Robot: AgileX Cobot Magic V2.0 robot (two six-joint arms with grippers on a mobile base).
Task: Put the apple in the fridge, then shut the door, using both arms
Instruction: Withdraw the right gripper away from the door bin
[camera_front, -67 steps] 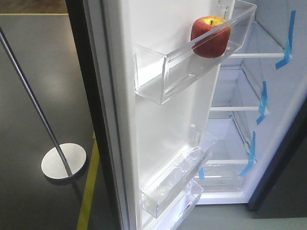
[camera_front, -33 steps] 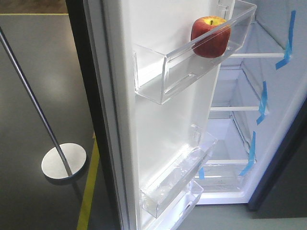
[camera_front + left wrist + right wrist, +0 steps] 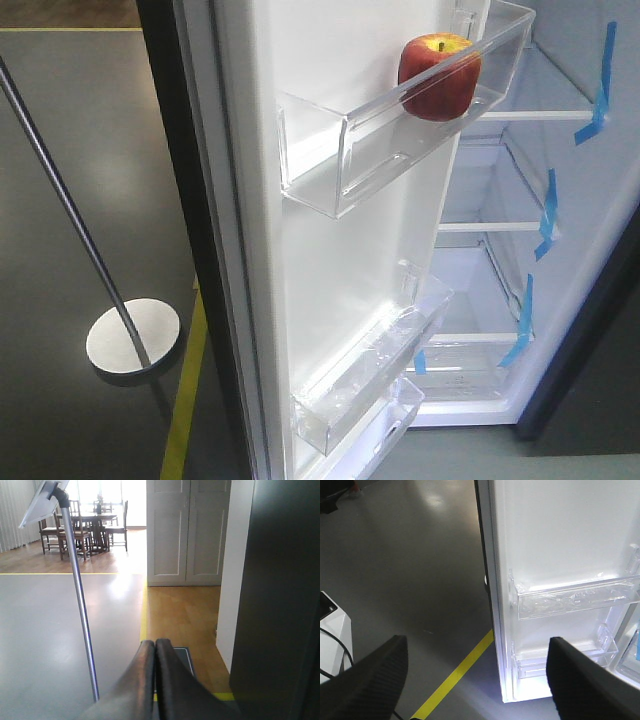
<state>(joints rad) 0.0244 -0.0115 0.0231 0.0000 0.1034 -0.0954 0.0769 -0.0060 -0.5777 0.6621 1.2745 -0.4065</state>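
The red and yellow apple [image 3: 438, 76] sits in the upper clear bin [image 3: 400, 140] on the white inner liner of the open fridge door [image 3: 330, 260]. The fridge [image 3: 540, 230] is open at the right, white inside, with glass shelves and blue tape strips. No gripper shows in the front view. My left gripper [image 3: 155, 647] is shut and empty, beside the door's dark grey outer face [image 3: 280, 600]. My right gripper [image 3: 477, 657] is open and empty, with the door's inner liner and lower bins [image 3: 570, 597] ahead on its right.
A metal pole on a round base [image 3: 132, 337] stands on the grey floor left of the door; the pole also shows in the left wrist view [image 3: 82, 615]. Yellow floor tape [image 3: 186, 400] runs by the door's foot. A white box [image 3: 332, 630] sits at the left.
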